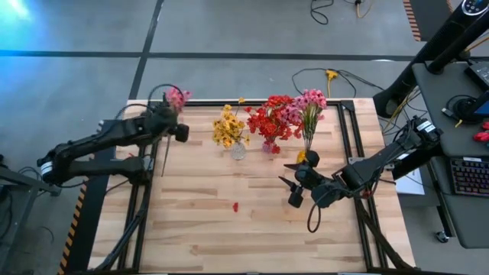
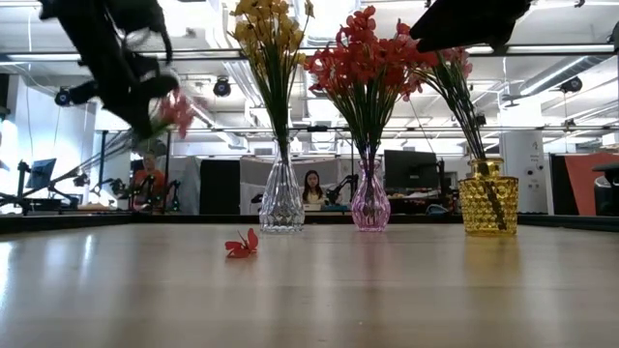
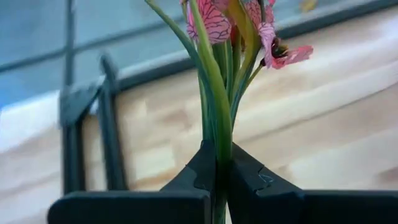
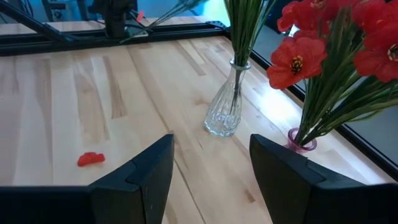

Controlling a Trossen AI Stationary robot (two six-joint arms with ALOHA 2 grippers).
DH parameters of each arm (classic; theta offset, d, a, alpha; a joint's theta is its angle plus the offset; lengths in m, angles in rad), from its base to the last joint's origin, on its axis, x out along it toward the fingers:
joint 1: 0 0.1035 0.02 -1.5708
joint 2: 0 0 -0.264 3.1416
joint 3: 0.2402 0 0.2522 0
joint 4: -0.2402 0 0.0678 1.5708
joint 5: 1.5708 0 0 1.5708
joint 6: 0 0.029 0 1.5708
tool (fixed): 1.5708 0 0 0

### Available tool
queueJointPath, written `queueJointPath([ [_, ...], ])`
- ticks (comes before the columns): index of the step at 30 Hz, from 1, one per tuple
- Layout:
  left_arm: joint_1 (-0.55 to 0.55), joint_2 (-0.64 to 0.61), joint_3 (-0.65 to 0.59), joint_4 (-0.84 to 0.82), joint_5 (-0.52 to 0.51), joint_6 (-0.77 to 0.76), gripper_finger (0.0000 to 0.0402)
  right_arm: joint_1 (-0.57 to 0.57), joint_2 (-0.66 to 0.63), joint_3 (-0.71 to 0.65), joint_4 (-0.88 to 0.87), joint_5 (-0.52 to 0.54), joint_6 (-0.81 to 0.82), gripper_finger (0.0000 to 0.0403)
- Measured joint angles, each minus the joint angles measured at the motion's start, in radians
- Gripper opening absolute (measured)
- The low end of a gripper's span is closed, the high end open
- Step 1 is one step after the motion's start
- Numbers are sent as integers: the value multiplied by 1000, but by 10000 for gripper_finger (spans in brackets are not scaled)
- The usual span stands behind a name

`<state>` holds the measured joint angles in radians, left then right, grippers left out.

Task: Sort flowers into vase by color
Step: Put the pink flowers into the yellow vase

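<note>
Our left gripper (image 3: 219, 171) clamps the thin green stems of a pink-blossomed artificial sprig (image 1: 178, 97) above the wooden table (image 1: 229, 237); our right gripper (image 4: 211, 171) hovers, jaws wide and empty.

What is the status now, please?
Left gripper shut on pink flower. Right gripper open, idle. Gold vase has pink flowers; path clear.

Pale wood table (image 1: 252, 229), clear glass vase (image 2: 281, 201)

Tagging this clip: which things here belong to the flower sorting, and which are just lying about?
Job: pink flower sprig in the shut left gripper; clear vase of yellow flowers; pink vase of red flowers; gold vase of pink flowers.
Lying about: loose red blossom; cables on the floor.
</note>
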<state>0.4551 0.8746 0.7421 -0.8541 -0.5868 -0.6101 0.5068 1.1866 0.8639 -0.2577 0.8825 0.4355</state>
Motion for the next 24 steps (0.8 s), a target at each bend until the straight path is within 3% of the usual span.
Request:
queueJointPath([
  [5,-59,-109,65,117,48,157,0,4,0,0,1,0,-1,203],
  [11,-178,-183,111,194,65,233,0,14,0,0,1,0,-2,203],
  [24,-458,-206,108,376,49,301,0,24,0,0,6,0,-14,203],
])
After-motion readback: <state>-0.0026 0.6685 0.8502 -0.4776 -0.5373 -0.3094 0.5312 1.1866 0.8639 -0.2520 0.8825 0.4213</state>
